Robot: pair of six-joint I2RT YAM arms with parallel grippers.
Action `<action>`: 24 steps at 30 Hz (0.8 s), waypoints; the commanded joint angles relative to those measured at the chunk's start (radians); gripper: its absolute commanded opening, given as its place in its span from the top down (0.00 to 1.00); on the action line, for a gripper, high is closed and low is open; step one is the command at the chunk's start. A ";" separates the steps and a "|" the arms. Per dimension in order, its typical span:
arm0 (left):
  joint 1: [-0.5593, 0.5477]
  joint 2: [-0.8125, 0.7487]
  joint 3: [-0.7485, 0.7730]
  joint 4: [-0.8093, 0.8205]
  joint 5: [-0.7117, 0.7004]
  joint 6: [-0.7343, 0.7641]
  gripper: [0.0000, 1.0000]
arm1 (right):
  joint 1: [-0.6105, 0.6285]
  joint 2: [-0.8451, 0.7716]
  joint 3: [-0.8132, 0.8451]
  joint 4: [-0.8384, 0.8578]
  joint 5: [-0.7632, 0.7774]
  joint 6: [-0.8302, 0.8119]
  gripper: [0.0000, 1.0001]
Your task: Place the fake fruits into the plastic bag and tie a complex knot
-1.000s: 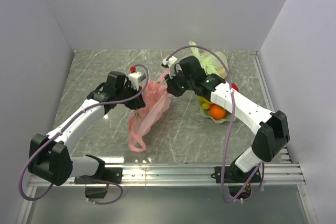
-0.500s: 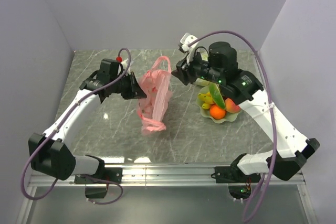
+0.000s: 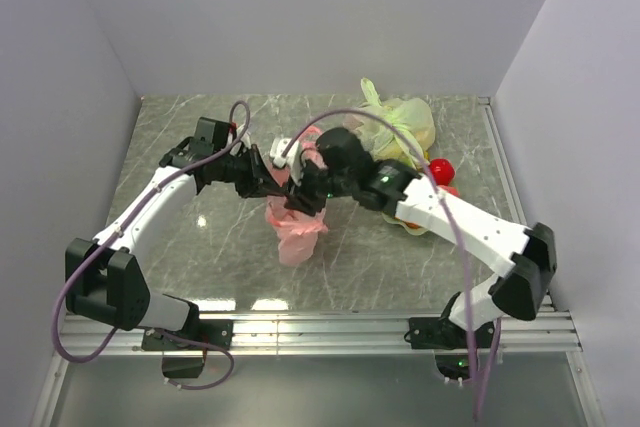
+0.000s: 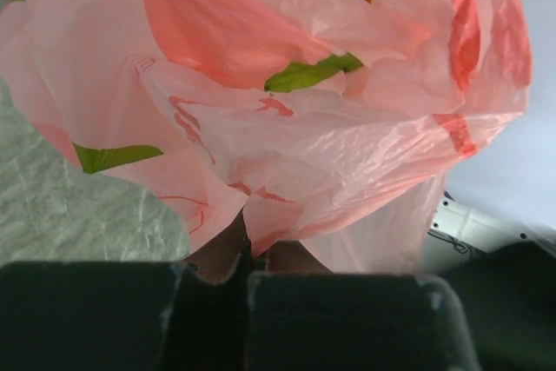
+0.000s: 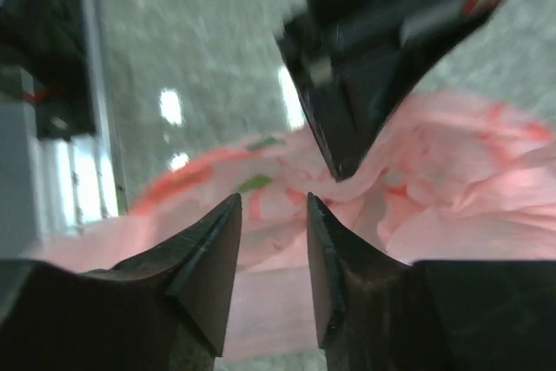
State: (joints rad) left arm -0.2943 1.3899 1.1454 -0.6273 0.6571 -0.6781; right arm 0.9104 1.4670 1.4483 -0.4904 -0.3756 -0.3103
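The pink plastic bag hangs crumpled at the table's centre and fills the left wrist view. My left gripper is shut on a fold of its upper edge, the film pinched between the jaws. My right gripper meets it from the right, its fingers apart with the bag's film just beyond their tips. The left gripper's dark tips show close ahead in the right wrist view. Of the fake fruits, a small red one shows beside the right arm; the rest are mostly hidden under that arm.
A pale green knotted bag lies at the back right. The green plate's edge peeks out below the right forearm. Grey walls close the table on three sides, and a metal rail runs along the near edge.
The right arm swung left from above the fruit plate to the bag and now covers the plate. The left gripper carried the bag slightly higher; the bag is more bunched.
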 commanded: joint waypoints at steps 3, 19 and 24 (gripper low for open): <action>0.053 -0.009 -0.007 0.023 0.127 0.009 1.00 | -0.007 0.073 -0.187 0.157 0.193 -0.064 0.44; 0.287 0.070 0.039 -0.172 -0.075 0.374 1.00 | -0.024 0.052 -0.525 -0.092 0.346 -0.283 0.22; 0.284 0.063 0.039 -0.149 -0.121 0.486 1.00 | -0.056 0.001 -0.517 -0.168 0.334 -0.314 0.22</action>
State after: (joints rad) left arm -0.0132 1.4689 1.1397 -0.7940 0.5766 -0.3088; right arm 0.8715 1.5414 0.9241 -0.5716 -0.0608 -0.5816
